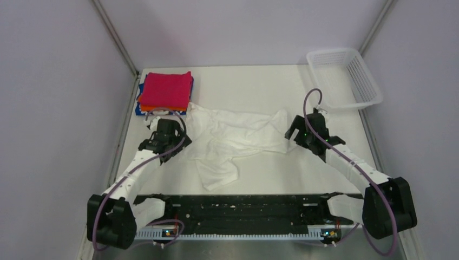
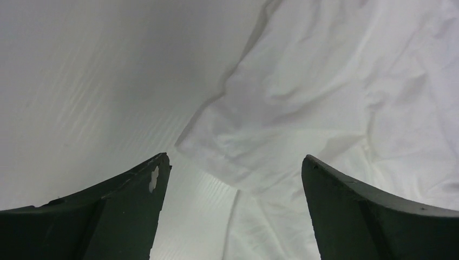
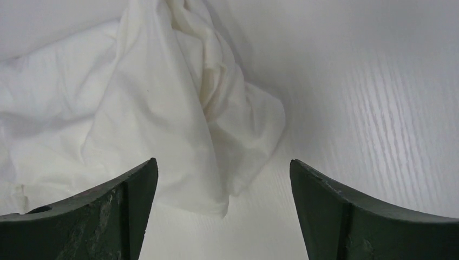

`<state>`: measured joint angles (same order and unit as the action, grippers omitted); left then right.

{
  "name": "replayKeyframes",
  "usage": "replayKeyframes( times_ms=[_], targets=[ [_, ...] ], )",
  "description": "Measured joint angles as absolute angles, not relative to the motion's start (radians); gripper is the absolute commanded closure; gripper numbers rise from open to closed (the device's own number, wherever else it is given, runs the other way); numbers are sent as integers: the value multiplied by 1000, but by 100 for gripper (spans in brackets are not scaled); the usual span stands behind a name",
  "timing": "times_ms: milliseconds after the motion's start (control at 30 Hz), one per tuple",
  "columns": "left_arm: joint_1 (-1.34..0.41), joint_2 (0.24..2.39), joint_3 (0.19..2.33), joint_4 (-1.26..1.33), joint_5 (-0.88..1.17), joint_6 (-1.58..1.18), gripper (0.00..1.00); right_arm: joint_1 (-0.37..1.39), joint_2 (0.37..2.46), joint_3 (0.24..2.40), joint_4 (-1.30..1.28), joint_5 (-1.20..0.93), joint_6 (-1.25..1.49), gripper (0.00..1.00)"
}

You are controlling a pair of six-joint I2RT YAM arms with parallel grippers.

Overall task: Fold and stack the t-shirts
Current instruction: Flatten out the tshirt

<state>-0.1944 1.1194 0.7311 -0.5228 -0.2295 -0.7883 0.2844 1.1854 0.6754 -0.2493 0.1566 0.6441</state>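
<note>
White table (image 1: 260, 86) fills the walled cell, and a white t-shirt (image 1: 233, 138) lies crumpled and spread across its middle, unfolded. Everything else is placed from that shirt.

Only the overhead view shows the folded stack. It sits just beyond the shirt's left end, touching or nearly touching it, with a magenta-red shirt (image 1: 166, 89) on top and an orange edge (image 1: 162, 109) and a blue edge (image 1: 139, 111) showing underneath. The same view alone shows the white mesh basket (image 1: 346, 78), beyond the shirt's right end and well apart from it.

The left gripper (image 1: 168, 138) is at the shirt's left end and the right gripper (image 1: 303, 132) at its right end. From overhead I cannot tell how far either is open.

The wrist cameras settle that. In the left wrist view the dark fingers (image 2: 124, 206) stand wide apart with nothing held, and a rounded fold of the cloth lies on the table below the gap. In the right wrist view the fingers (image 3: 108, 211) are equally spread and empty, and a bunched corner of the shirt lies between them below, with bare table to its right.
</note>
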Motion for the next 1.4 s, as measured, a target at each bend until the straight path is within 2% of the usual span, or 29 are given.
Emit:
replayKeyframes(
  times_ms=[233, 467, 567, 667, 733, 800, 867, 1133, 1400],
  targets=[
    [-194, 1041, 558, -508, -241, -854, 9, 382, 1153, 584, -243, 120, 704, 32],
    [-192, 1148, 547, -394, -228, -871, 18, 419, 1183, 562, -220, 109, 725, 40],
    [-192, 1213, 551, -355, -224, -871, 28, 426, 1203, 550, -202, 106, 727, 44],
    [-191, 1251, 563, -305, -213, -872, 46, 428, 1240, 550, -186, 105, 727, 47],
    [-191, 1280, 574, -284, -205, -870, 69, 433, 1260, 550, -173, 102, 727, 50],
    [-191, 1307, 581, -264, -193, -866, 99, 439, 1275, 550, -162, 102, 728, 54],
    [-190, 1328, 585, -252, -176, -865, 100, 443, 1280, 550, -159, 103, 729, 61],
    [-190, 1316, 605, -290, -142, -846, 100, 458, 1283, 552, -168, 107, 738, 62],
    [-191, 1078, 607, -359, -133, -828, 100, 487, 1283, 573, -222, 111, 754, 62]
  ],
)
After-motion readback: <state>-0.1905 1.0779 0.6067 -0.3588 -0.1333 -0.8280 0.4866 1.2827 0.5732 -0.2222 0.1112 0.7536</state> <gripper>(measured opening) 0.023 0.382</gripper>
